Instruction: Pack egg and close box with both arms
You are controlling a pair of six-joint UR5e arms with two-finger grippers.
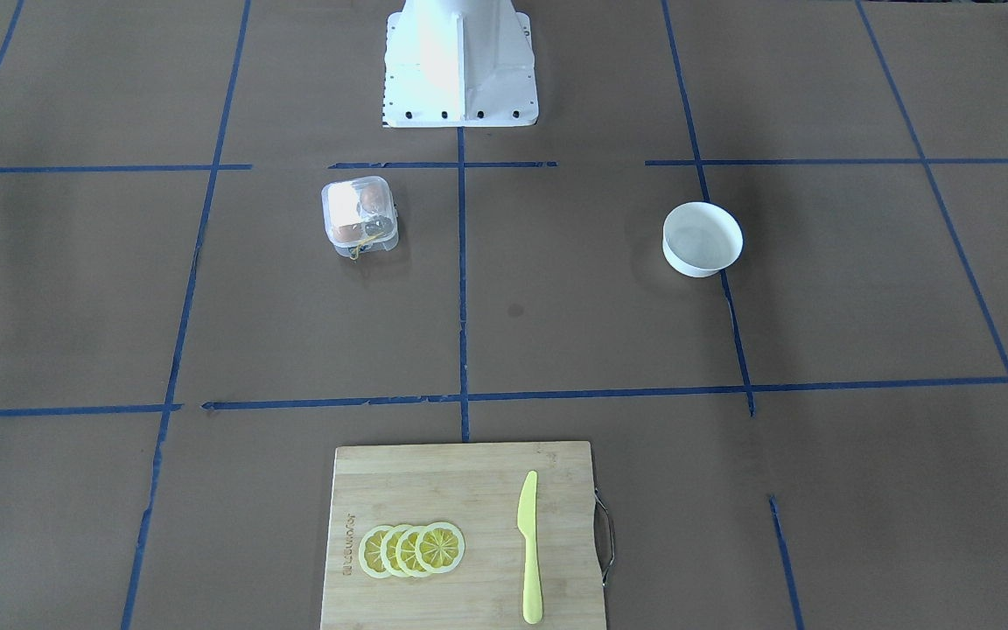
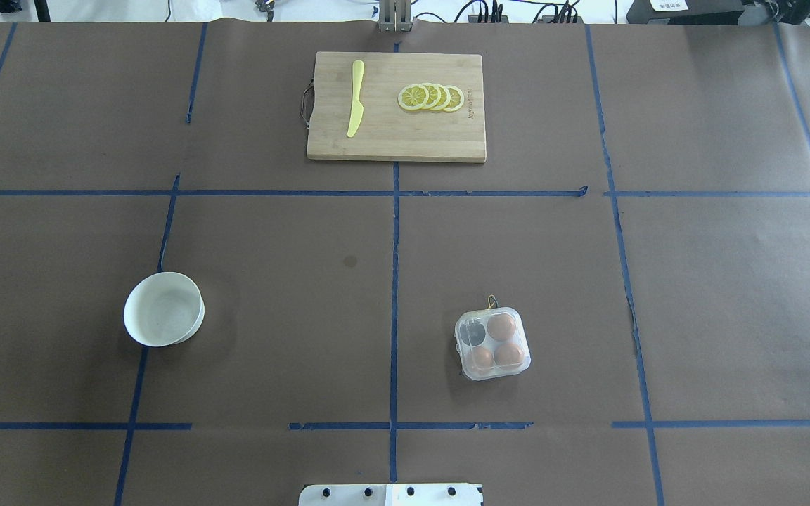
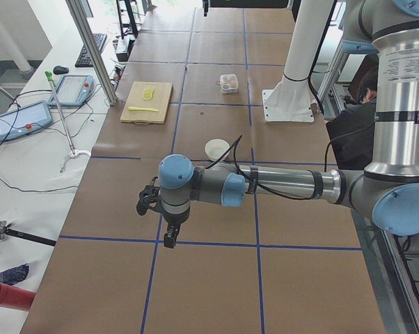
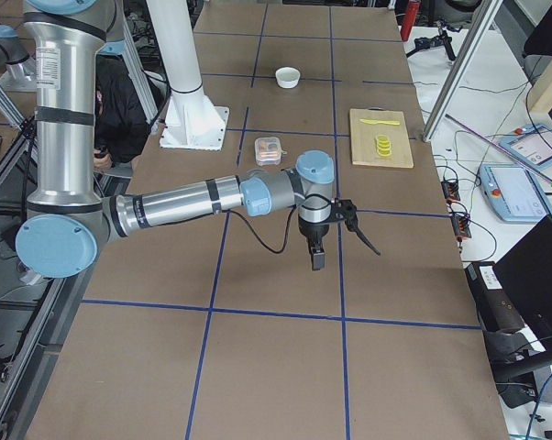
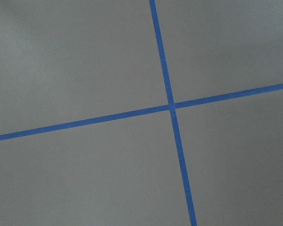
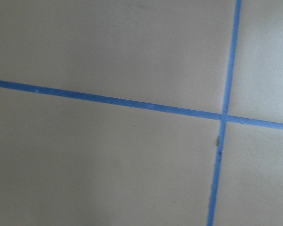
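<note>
The clear box sits on the table's right half with its lid down over the cells; it also shows in the front-facing view. Three brown eggs lie in it, one being, and I cannot tell them apart. The fourth cell looks dark. My left gripper hangs over bare table far to the left, and I cannot tell if it is open. My right gripper hangs over bare table far to the right, also impossible to judge. Both wrist views show only brown paper and blue tape.
A white bowl with nothing in it stands on the left half. A wooden cutting board at the far middle carries a yellow knife and lemon slices. The white pedestal base is at the near edge.
</note>
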